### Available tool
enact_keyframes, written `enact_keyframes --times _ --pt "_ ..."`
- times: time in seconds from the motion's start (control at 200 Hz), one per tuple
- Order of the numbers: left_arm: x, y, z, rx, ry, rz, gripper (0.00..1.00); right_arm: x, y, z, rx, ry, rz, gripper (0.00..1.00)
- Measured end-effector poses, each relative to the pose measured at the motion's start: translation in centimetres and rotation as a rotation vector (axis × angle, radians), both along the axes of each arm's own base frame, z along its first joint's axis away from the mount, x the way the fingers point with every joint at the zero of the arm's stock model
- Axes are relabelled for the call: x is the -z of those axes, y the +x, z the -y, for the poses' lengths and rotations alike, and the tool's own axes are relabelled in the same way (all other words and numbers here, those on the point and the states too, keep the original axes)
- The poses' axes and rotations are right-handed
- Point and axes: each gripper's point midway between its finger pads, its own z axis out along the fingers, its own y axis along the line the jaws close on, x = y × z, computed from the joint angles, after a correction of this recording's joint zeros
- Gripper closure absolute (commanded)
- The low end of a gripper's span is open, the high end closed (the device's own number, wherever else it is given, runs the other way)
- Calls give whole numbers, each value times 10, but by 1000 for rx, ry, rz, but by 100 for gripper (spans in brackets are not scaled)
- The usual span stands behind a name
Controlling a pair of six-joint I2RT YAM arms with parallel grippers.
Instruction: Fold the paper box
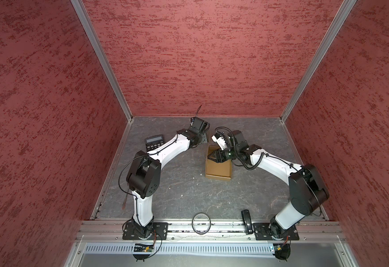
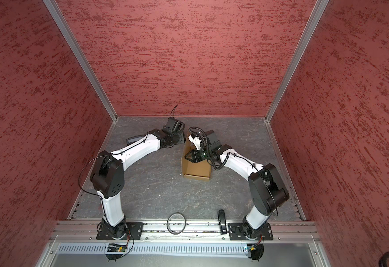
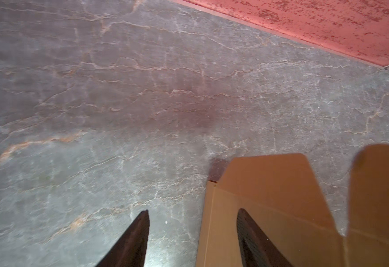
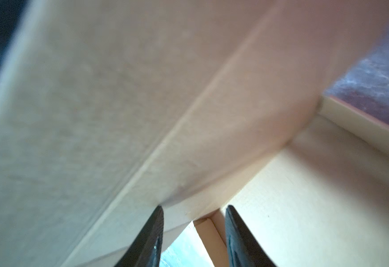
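Note:
The paper box (image 1: 220,171) (image 2: 198,172) is a tan cardboard tray on the grey table, right of centre, with a flap standing up at its far left corner. My right gripper (image 1: 212,158) is held above its far end. In the right wrist view that gripper (image 4: 194,207) is open, with a cardboard corner (image 4: 208,227) between the jaws, close to one finger. My left gripper (image 3: 194,210) is open and well above the table beside the box's far left side. One of its fingers (image 3: 140,233) hangs over the table and the other over cardboard (image 3: 281,185). The left wrist hides it in both top views.
A black calculator (image 1: 154,142) (image 2: 134,139) lies partly under the left forearm. A black ring (image 1: 201,223) (image 2: 176,223) and a black oblong object (image 1: 246,222) (image 2: 221,220) sit on the front rail. Red walls enclose the table on three sides.

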Motion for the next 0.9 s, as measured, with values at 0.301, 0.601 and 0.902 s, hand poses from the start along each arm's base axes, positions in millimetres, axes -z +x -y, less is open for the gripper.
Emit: enact_keyframes --times 0.301,0.601,0.902 --pt "-13 31 32 75 -48 33 39 4 0 -9 17 39 7 57" --pt "-38 57 58 146 -74 72 38 23 0 5 101 2 5 56" --pt "-66 20 9 129 -16 35 26 -15 18 34 212 -27 148 55"
